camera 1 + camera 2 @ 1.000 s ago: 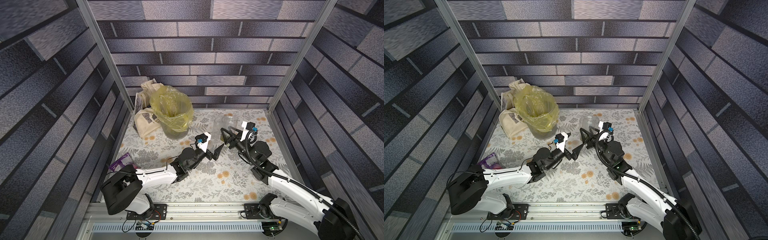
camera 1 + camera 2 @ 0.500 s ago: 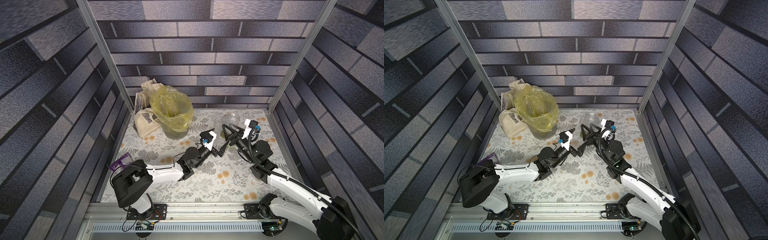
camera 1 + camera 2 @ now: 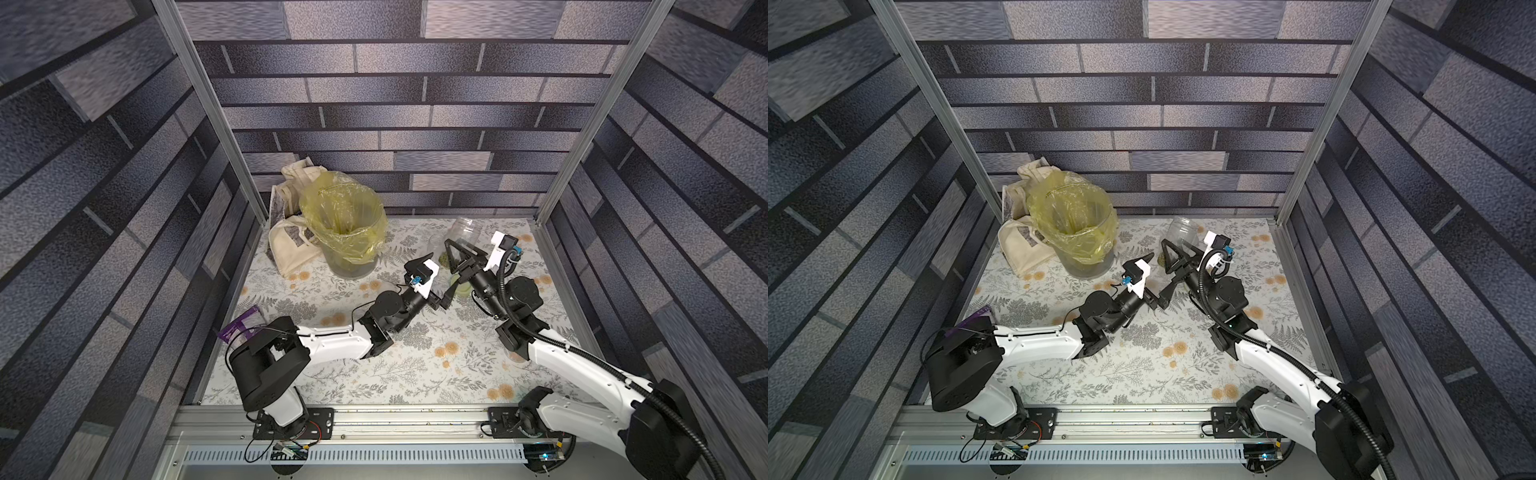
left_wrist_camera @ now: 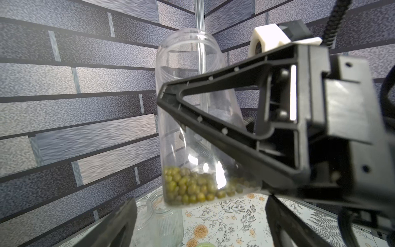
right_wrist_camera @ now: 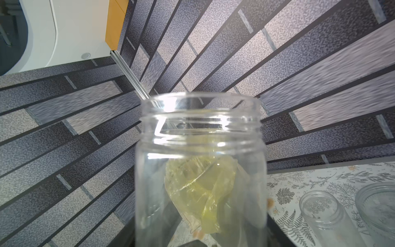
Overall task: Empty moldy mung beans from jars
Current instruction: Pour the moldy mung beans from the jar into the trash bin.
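Left wrist: clear cyl. jar w/ round olive mung beans.

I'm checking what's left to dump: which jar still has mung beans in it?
The tall jar held by the right gripper, off the table: mung beans sit at its bottom. The narrow jar and the wide jar standing on the table look empty.

A lidless clear jar tilts mouth-up, olive-green mung beans pooled at its base. A narrow jar and a wider jar stand open nearby.
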`<state>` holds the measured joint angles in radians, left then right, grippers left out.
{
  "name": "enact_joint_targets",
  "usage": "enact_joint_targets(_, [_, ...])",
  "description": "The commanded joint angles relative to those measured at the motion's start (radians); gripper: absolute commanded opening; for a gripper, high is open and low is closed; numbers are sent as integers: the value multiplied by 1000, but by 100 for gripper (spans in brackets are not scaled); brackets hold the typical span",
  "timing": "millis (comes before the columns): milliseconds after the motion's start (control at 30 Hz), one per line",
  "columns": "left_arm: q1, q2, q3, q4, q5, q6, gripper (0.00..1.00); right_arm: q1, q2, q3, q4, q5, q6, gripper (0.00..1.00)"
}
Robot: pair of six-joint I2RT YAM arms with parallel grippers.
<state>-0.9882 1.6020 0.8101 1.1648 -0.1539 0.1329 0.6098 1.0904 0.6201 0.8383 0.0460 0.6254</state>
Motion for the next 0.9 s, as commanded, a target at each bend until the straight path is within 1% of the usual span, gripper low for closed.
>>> enact_joint_targets(0, [-12, 10, 64, 88, -3, 15, 89, 13, 18, 16, 9, -58, 38, 51])
enact_joint_targets(67, [-11, 12, 69, 96, -3, 21, 87, 13, 18, 15, 0, -61, 47, 50])
enact_joint_targets(133, [-10, 8, 69, 96, -1, 31, 83, 13, 15, 17, -9, -72, 48, 50])
enact_joint_targets(300, [-2, -27, 42, 82, -4, 46, 79, 13, -10, 8, -36, -63, 61, 51])
enact_joint_targets(400, [13, -63, 20, 52, 8, 27, 81, 13, -20, 38, -96, -84, 65, 51])
enact_joint_targets(600, [45, -137, -28, 16, 41, -29, 87, 11, -4, 49, -73, -122, 100, 51])
enact_joint_targets(700, [48, -165, -45, -9, 47, -36, 90, 12, 5, 50, -68, -126, 106, 51])
enact_joint_targets(867, [70, -171, -52, -7, 60, -74, 91, 11, 24, 56, -52, -139, 114, 51])
